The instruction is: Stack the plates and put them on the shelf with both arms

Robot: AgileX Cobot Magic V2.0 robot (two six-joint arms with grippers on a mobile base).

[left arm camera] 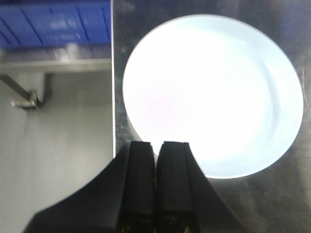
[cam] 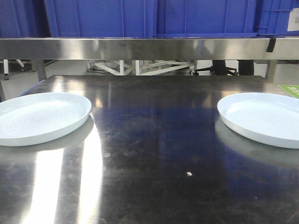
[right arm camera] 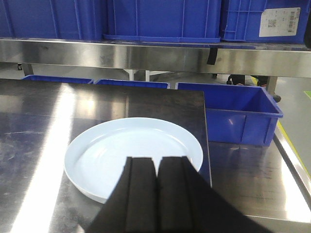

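Two pale blue-white plates lie apart on the dark steel tabletop (cam: 154, 140): one at the left (cam: 39, 116), one at the right (cam: 264, 116). No arm appears in the front view. The left wrist view looks down on a plate (left arm camera: 214, 92); my left gripper (left arm camera: 158, 143) hangs above its near rim, fingers shut together with nothing between them. In the right wrist view my right gripper (right arm camera: 156, 159) is also shut and empty, over the near edge of the other plate (right arm camera: 131, 145). The shelf's long steel front rail (cam: 149, 48) runs across behind the table.
Blue plastic crates (cam: 103, 18) sit above the shelf rail. More blue crates (right arm camera: 228, 109) stand low beyond the table's right side. The table's left edge (left arm camera: 113, 97) drops to grey floor. A small white crumb (cam: 189, 174) lies mid-table.
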